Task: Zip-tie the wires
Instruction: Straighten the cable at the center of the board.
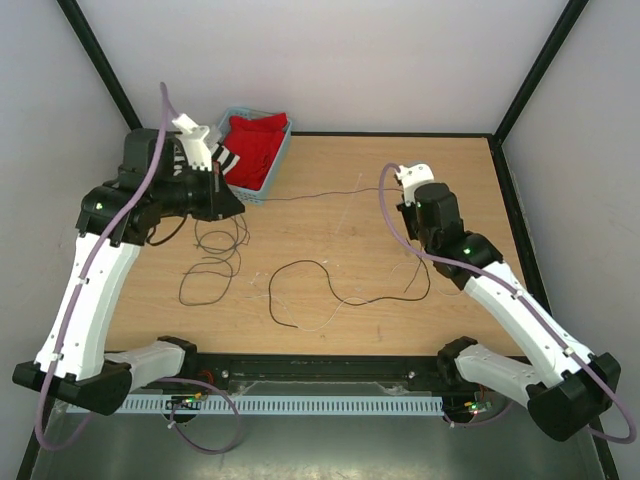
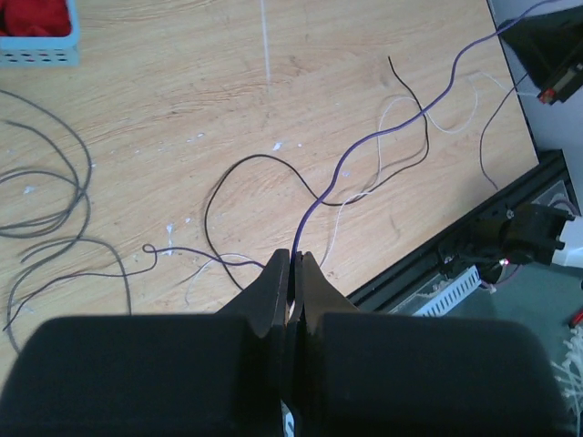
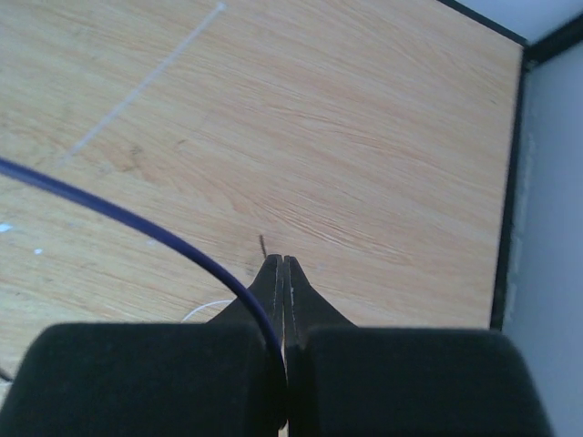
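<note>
Thin black wires (image 1: pixel 213 262) curl in loose loops on the wooden table, and another black strand (image 1: pixel 318 283) lies near the middle. My left gripper (image 1: pixel 233 205) is shut on a thin purple wire (image 2: pixel 383 132). That wire leaves its tips (image 2: pixel 296 256) and runs up and right towards the right arm. My right gripper (image 1: pixel 404 187) is shut too, and the same dark blue strand (image 3: pixel 137 221) curves in from the left and goes into the seam between its fingers (image 3: pixel 283 261). Black (image 2: pixel 217 193), grey (image 2: pixel 64 187) and whitish (image 2: pixel 401 105) wires lie below the left gripper.
A blue basket (image 1: pixel 276 160) holding red cloth stands at the back left, close to the left wrist. A pale straight strip (image 2: pixel 265 41) lies on the table, also seen in the right wrist view (image 3: pixel 146 84). Black frame posts edge the table's right side (image 3: pixel 510 182).
</note>
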You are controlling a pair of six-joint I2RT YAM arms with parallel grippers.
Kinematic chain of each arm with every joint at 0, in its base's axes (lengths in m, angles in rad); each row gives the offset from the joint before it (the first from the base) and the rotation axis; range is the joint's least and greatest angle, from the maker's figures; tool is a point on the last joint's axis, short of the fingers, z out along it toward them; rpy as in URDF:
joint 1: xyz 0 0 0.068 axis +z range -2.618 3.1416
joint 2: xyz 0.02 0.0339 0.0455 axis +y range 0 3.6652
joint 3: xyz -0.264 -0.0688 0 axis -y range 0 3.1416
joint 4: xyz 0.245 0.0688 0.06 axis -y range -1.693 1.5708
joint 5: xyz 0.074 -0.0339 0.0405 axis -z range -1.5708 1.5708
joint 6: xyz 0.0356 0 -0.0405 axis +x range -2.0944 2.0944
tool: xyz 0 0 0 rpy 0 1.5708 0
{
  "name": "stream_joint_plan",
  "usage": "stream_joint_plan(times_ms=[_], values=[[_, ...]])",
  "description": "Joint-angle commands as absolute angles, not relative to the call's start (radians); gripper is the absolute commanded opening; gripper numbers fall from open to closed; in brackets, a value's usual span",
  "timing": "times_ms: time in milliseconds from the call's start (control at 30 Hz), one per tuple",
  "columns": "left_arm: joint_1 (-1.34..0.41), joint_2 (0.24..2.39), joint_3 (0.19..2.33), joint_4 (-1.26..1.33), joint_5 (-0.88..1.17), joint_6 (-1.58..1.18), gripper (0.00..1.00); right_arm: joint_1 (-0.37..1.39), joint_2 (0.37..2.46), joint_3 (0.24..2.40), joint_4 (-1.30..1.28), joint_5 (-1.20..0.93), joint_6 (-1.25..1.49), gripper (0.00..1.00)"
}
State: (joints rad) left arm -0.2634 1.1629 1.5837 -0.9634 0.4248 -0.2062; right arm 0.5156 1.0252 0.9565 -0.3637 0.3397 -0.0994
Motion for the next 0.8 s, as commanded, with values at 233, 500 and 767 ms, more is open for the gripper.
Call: stream_joint_plan(times_ms=[233,500,767], values=[[-0.409,1.225,1.692,-0.965,0.325,-0.212,0.0,0.506,0.951,1.066,-0.466,0.586,-0.024,0.0],[-0.491,1.277,1.803,-0.965,0.286,-0.215,0.0,0.488,0.942,1.066,-0.473,0.655,-0.049,0.0],[-0.604,1.333,1.774,-0.958,0.237,-0.231,0.0,0.429,0.942,1.039,-0.459,0.704,-0.084,0.0]])
